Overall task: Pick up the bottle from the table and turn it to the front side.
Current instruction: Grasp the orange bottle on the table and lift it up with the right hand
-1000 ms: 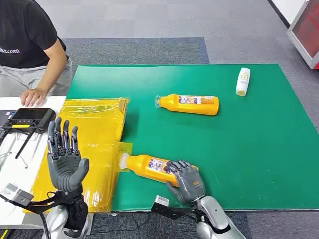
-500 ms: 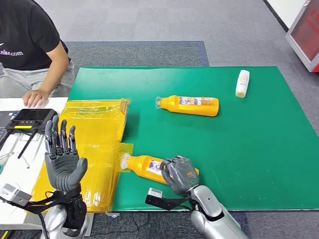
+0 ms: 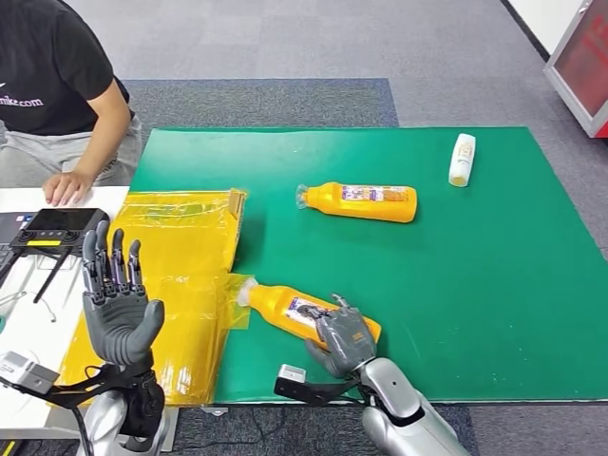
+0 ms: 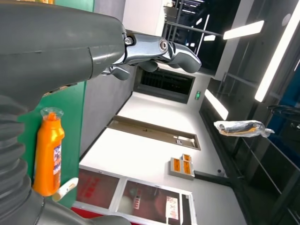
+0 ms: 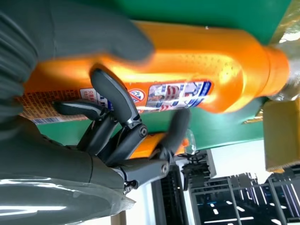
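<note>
Green mat point(image 3: 465, 285) covers your table, yellow bags point(image 3: 180, 256) at its left edge. Your right hand point(image 3: 343, 340) is letting go of the near bottle point(image 3: 287, 306) at its base end (cap toward the bags, body angled). Your left hand point(image 3: 115, 304) is raised, fingers spread, holding nothing. Second bottle point(image 3: 362, 201) lies farther back.
</note>
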Controlling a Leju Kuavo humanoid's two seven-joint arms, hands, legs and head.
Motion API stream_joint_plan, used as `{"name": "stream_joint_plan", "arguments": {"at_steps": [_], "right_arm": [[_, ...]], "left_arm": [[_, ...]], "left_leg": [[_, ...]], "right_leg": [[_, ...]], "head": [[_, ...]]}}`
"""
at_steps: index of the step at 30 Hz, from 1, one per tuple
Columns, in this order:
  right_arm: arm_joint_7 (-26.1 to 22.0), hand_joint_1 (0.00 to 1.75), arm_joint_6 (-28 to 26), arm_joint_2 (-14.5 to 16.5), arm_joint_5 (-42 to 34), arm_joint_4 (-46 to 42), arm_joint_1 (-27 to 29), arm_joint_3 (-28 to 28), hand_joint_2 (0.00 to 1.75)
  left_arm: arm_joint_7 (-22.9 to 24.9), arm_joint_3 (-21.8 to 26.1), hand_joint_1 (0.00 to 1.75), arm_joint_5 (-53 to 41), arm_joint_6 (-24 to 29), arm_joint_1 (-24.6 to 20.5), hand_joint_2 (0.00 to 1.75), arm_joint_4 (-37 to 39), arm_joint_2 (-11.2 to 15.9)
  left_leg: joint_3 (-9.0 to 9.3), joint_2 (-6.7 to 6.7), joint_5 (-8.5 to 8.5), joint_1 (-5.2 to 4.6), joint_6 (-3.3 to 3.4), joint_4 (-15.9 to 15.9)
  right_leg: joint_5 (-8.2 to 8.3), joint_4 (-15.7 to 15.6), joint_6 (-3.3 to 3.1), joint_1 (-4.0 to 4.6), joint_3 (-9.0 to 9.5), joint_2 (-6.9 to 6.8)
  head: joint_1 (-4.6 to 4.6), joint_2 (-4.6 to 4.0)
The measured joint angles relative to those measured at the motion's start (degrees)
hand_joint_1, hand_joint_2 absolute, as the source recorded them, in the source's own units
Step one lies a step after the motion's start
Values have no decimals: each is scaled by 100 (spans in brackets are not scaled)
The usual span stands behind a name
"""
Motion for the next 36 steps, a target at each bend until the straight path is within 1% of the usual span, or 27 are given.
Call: {"name": "stream_joint_plan", "arguments": {"at_steps": [3,9,11,14,20,24,28,36], "right_arm": [[42,0,73,0,17,-4,-31,2,175],[23,0,23,-9,25,-105,24,4,175],[-34,0,-74,-16,20,-186,81,5,175],[-140,0,-363,-33,39,-382,233,9,175],[-176,0,-752,-69,327,-892,500,0,175],[-187,0,-839,-72,371,-996,531,-8,175],[-157,0,-1128,-93,643,-1588,604,-43,175],[-200,0,-1129,-123,568,-1861,681,-90,175]], "left_arm": [[-1,9,0,-3,-3,0,175,-3,0],[-1,31,0,-30,-66,0,175,-3,-2],[-1,38,0,-48,-87,0,175,-3,-2],[-1,50,0,-70,-100,0,175,-3,-3],[-1,74,0,-115,-143,-14,175,-3,-15],[-1,76,0,-122,-156,-17,175,-3,-19],[0,76,0,-145,-191,-66,175,-3,-38],[1,74,0,-174,-198,-93,175,-3,-51]], "left_leg": [[1,0,-1,0,0,0],[0,0,-3,0,-1,0],[-1,0,-3,0,-1,0],[-10,0,-3,0,-1,0],[-39,0,-3,0,-3,0],[-42,0,-2,0,-3,0],[-52,0,-4,0,-3,0],[-57,0,-6,0,-2,0]], "right_leg": [[-1,0,1,0,0,0],[-2,0,2,0,-1,0],[-3,0,2,0,-2,0],[-4,0,3,0,-9,0],[-2,1,1,-1,-38,0],[-2,1,1,-1,-42,0],[-5,1,0,0,-52,1],[-6,1,0,-1,-56,0]], "head": [[-1,0],[-1,0],[-1,0],[0,0],[-1,0],[0,0],[-2,0],[0,0]]}}
